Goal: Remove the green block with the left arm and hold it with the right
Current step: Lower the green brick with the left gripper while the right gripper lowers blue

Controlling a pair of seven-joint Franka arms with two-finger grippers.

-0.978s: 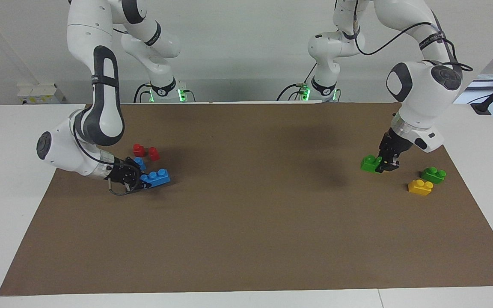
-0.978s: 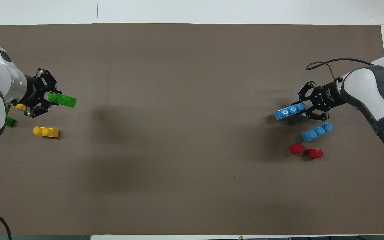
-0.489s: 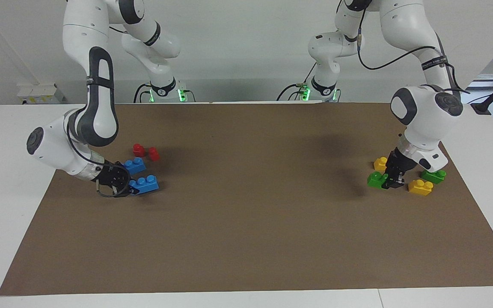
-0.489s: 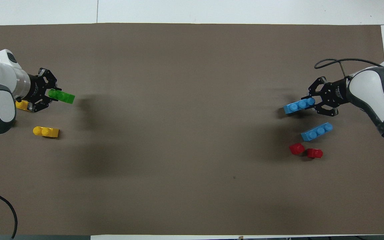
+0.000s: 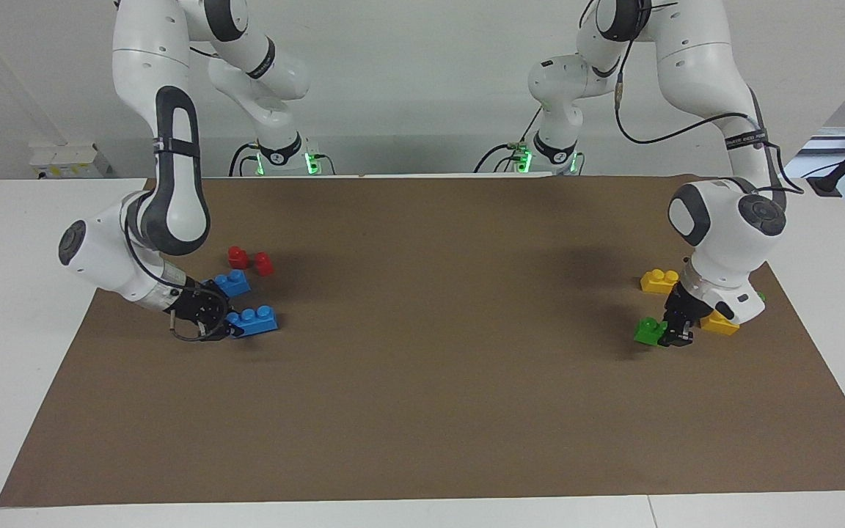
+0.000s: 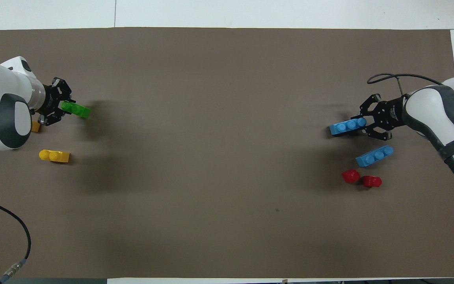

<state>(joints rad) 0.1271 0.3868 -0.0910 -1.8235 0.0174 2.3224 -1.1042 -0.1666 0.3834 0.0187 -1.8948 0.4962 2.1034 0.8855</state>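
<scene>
My left gripper (image 5: 669,337) is shut on one end of a green block (image 5: 646,331) and holds it low, at or just above the brown mat, at the left arm's end of the table. In the overhead view the left gripper (image 6: 65,107) grips the green block (image 6: 77,110) the same way. The second green block (image 5: 760,296) shows only as a sliver past the left arm. My right gripper (image 5: 228,328) is shut on a blue three-stud brick (image 5: 252,320), low over the mat at the right arm's end; it also shows from overhead (image 6: 363,123) with that brick (image 6: 346,127).
A yellow brick (image 5: 659,280) lies nearer to the robots than the held green block; another yellow brick (image 5: 719,324) is half hidden under the left wrist. A second blue brick (image 5: 232,281) and two red blocks (image 5: 238,257) (image 5: 264,264) lie beside the right gripper.
The left gripper has carried the green block farther from the robots and down toward the mat. The right gripper has shifted slightly and lowered with the blue brick.
</scene>
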